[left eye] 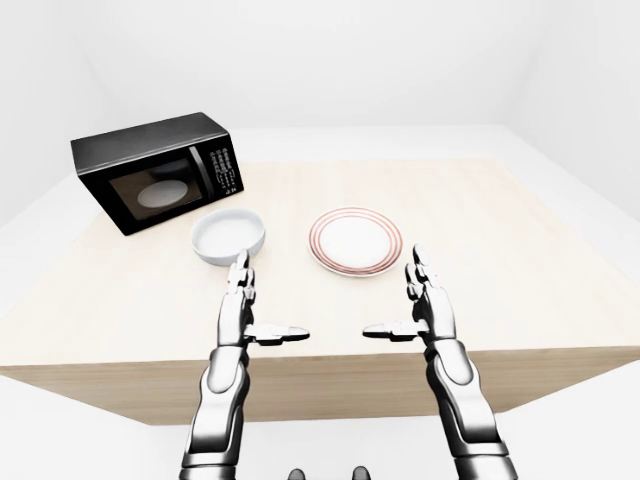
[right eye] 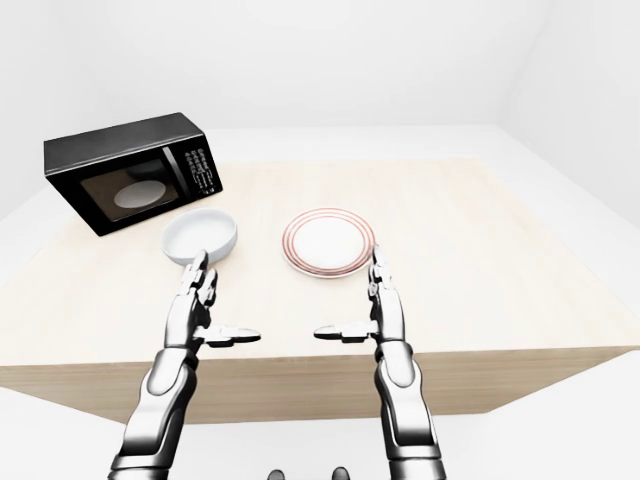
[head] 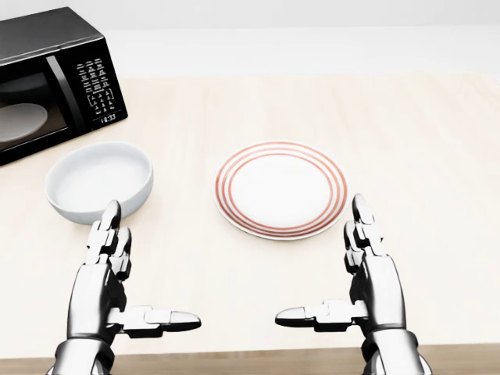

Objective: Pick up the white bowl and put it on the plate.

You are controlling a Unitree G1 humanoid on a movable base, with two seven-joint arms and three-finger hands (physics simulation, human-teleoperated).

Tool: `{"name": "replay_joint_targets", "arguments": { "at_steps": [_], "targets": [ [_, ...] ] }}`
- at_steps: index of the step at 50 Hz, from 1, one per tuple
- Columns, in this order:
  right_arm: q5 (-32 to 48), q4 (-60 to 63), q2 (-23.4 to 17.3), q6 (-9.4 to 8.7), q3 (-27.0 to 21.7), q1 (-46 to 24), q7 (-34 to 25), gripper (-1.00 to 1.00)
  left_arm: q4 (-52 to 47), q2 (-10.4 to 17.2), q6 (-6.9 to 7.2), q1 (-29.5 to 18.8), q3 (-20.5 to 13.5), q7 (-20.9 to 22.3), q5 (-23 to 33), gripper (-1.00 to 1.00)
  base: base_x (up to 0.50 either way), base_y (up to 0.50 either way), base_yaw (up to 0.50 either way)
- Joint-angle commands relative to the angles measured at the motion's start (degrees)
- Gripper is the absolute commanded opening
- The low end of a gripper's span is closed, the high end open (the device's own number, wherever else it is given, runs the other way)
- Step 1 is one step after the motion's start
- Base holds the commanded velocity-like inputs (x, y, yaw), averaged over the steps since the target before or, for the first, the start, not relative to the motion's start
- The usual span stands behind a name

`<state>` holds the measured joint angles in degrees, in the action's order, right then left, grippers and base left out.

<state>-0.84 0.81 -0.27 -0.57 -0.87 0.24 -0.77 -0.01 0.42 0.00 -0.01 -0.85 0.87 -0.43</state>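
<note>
A white bowl [head: 98, 180] sits upright and empty on the wooden table [head: 406, 141], left of centre in the head view. To its right lies a white plate [head: 280, 188] with red rings round the rim, nothing on it. My left hand [head: 133, 281] hovers open just below the bowl, fingers straight and pointing up the view, thumb stretched to the right. My right hand [head: 336, 273] is open too, below the plate's right edge, thumb stretched left. Neither hand touches anything.
A black microwave [head: 48, 80] stands at the table's upper left, door shut, close behind the bowl. The table's near edge [left eye: 330, 385] runs just under my wrists. White floor and walls surround the table.
</note>
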Motion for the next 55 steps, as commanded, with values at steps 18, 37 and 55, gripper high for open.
{"name": "replay_joint_targets", "arguments": {
  "at_steps": [18,37,55],
  "targets": [
    [0.8,2.9,-0.3,-0.33,-0.3,1.3,0.0,1.00,0.7,0.7,-0.66,-0.3,-1.4,1.4,-0.6,1.00,0.00,0.01,0.00],
    [1.2,3.3,-0.3,-0.72,-0.2,1.3,0.0,1.00,0.4,0.7,-0.50,-0.1,-1.4,1.4,-0.6,1.00,0.00,0.36,0.00],
    [1.4,2.8,-0.2,-0.25,0.0,1.2,0.0,1.00,0.4,0.7,-0.47,-0.1,-1.3,1.4,-0.6,1.00,0.00,0.38,0.00]
  ]
}}
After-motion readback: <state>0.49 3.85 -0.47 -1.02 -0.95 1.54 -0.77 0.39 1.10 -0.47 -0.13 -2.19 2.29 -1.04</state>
